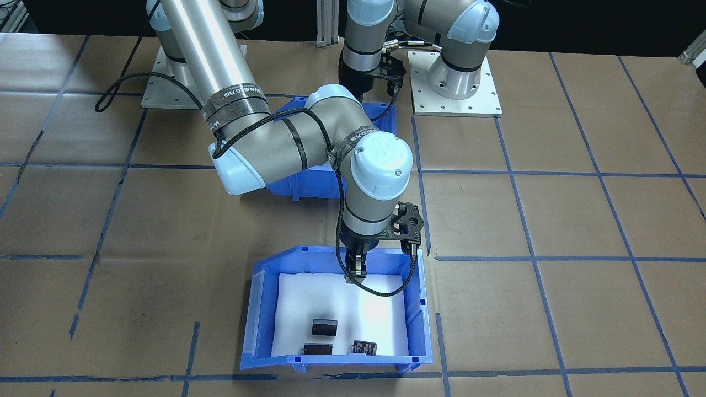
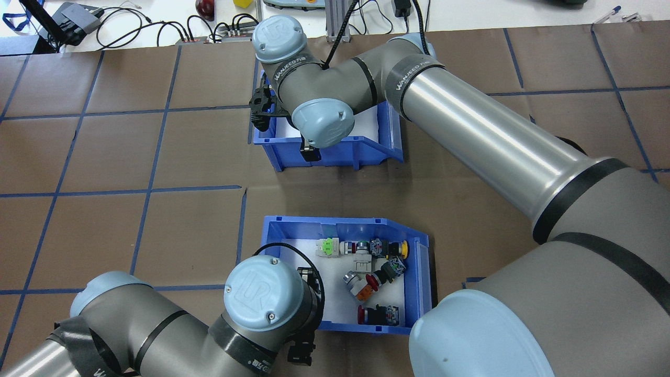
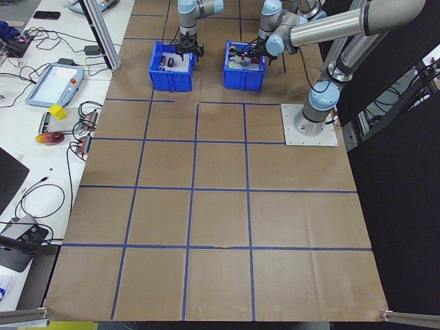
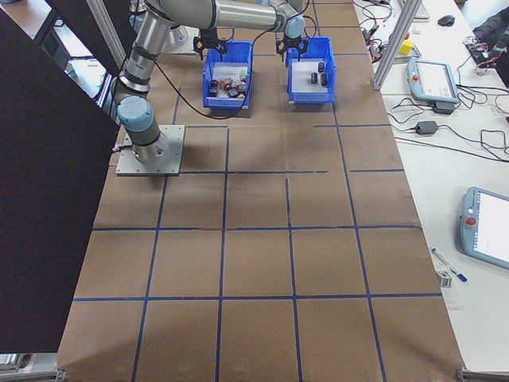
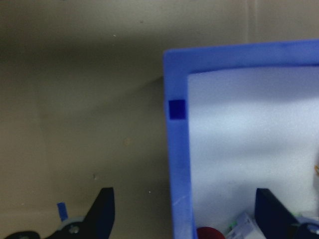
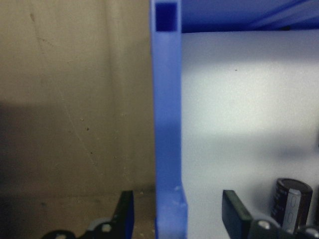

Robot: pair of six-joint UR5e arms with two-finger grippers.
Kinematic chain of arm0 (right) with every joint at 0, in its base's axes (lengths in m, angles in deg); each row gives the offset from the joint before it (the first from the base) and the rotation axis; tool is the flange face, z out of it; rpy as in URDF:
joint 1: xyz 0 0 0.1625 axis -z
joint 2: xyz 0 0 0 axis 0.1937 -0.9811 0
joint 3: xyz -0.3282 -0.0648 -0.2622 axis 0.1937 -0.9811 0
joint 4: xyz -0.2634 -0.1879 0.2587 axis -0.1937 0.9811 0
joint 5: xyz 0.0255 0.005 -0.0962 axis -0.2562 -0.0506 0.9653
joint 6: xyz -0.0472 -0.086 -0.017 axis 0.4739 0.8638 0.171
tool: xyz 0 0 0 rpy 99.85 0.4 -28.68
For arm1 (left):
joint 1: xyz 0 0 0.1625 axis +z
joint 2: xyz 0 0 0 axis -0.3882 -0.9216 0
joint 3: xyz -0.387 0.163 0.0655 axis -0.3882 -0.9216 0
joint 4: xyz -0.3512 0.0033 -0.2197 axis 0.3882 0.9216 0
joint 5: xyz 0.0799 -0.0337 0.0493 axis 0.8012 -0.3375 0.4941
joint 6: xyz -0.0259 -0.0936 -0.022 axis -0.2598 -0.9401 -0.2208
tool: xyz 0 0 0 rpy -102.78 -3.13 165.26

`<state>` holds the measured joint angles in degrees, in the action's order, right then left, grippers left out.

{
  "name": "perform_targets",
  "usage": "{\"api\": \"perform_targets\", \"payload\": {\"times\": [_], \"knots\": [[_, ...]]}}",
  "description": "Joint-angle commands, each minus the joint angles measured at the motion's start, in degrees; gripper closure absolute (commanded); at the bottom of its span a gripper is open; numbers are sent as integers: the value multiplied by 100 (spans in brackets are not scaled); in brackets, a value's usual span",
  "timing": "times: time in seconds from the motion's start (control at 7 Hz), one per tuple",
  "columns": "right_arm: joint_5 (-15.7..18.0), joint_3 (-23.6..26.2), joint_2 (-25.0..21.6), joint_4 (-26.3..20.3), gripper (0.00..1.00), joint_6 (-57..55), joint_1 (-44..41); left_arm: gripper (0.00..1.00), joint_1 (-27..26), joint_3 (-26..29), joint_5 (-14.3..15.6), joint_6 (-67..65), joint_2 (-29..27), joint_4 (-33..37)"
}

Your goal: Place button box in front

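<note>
Left claw [image 5: 187, 211] was spread wide, holding nothing. Its two fingers [image 5: 102, 211] straddled one wall of the button box [image 2: 423, 272], close to a corner. One finger hung outside over the paper and the other sat inside over the white foam liner [image 5: 239, 139]. Neither looked to be touching the plastic.

My read is the grab hadn't happened yet, so the trick would be:
- drop low enough that the pads get a decent bite of wall, not just the lip
- close squarely on the wall
- keep the inner finger away from the red push-button [image 5: 207, 233] sitting right by it

A grip that near a corner could let the box swing, so I'd lift or drag slowly and keep it level. Otherwise the loose switches [image 2: 366, 280] would slide around.

The box itself sat on the table [image 2: 104, 157] on the robot's side. The other blue bin [image 1: 422, 309], the one with the black cylinders [image 1: 324, 326], was out past it with a strip of bare paper between them.

Right claw [image 6: 179, 214] was doing much the same thing at that bin. It was parted around the wall nearest the robot, and I couldn't see any squeeze on it.
</note>
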<state>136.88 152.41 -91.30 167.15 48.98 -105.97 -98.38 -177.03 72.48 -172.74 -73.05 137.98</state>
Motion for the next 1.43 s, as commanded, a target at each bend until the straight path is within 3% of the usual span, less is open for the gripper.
{"api": "perform_targets", "payload": {"times": [0.0, 0.14, 0.43, 0.57, 0.71, 1.14, 1.29], "knots": [[229, -18, -23, 0, 91, 15, -19, 25, -32, -11, -79, -192, -96, -172], [221, -44, -67, 0, 92, 15, -19, 56, -33, -11, -497, -235, -87, -172], [308, -281, -347, -174, 94, 102, 164, 68, -33, -11, -537, -367, -96, -172], [553, -264, -496, -376, 95, 329, 426, 85, -33, -20, -537, -315, -87, -207], [564, -221, -698, -491, 95, 523, 829, 99, -6, 15, -641, -245, -44, -225], [512, 304, -1374, -510, 95, 1113, 2077, 100, 544, 259, -625, 528, 106, -50], [485, 672, -1673, -492, 95, 1200, 2403, 100, 939, 722, -355, 1086, -94, 412]]}}
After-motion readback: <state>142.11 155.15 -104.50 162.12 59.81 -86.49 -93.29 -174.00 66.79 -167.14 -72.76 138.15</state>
